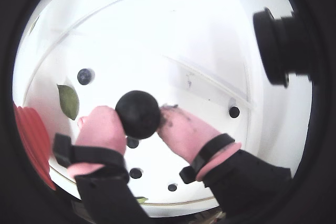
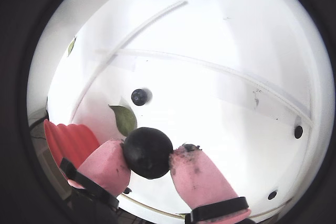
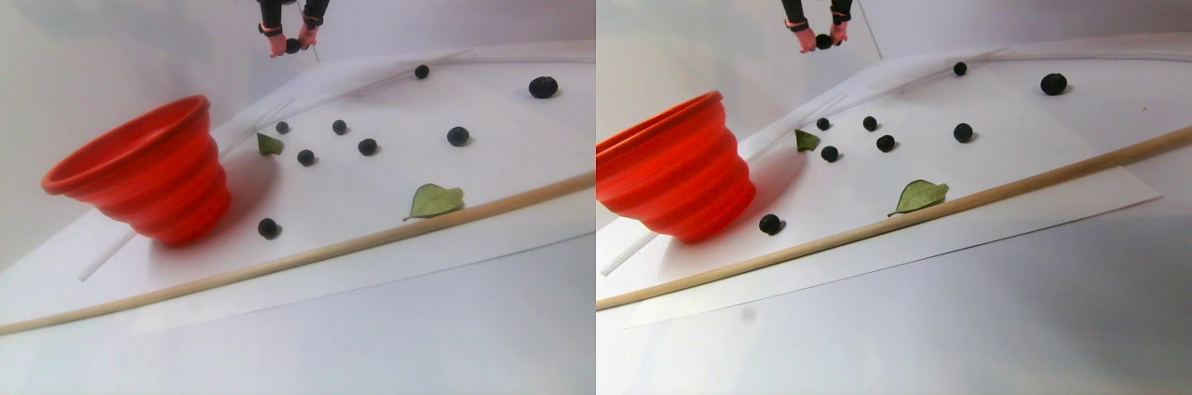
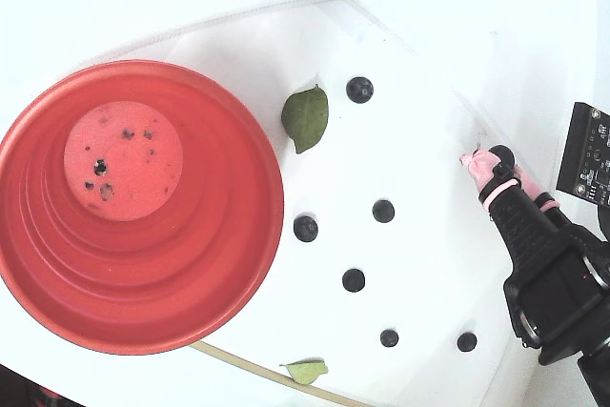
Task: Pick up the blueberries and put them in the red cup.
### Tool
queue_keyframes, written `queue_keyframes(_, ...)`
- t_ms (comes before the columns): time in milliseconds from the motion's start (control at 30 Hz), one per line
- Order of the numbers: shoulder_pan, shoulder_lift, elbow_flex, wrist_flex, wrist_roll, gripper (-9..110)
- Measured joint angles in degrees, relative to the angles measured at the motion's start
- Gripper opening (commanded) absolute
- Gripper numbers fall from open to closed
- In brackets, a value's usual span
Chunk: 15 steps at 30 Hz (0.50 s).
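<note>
1. One blueberry point(image 2: 147, 152) is pinched between the two pink fingertips point(image 2: 107, 166) of the gripper point(image 1: 137, 115); the jaws are closed only as far as the berry's width, with a pad pressing on each side of it
2. In the stereo pair view the gripper point(image 3: 291, 46) is seen raised well above the white sheet point(image 3: 391, 227), with the held berry clear of the surface
3. The other blueberries point(image 4: 305, 228) are scattered loose on the sheet, well apart from one another, beside the red cup point(image 4: 238, 264); one lies near a green leaf point(image 4: 305, 117)
4. The cup stands upright at the left of the fixed view, and only dark specks are seen on its pale bottom
5. A berry is judged light, round and soft-skinned, so it is likely to roll when nudged and to be bruised or squashed by a hard squeeze
6. It is best taken across its widest part, with the pads centred on opposite sides, so that it is not squirted out
</note>
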Motion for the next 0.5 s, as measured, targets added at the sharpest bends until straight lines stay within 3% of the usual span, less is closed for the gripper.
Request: queue_keyframes(500, -5.71, 7.82, 3.52, 5.80, 2.55, 13)
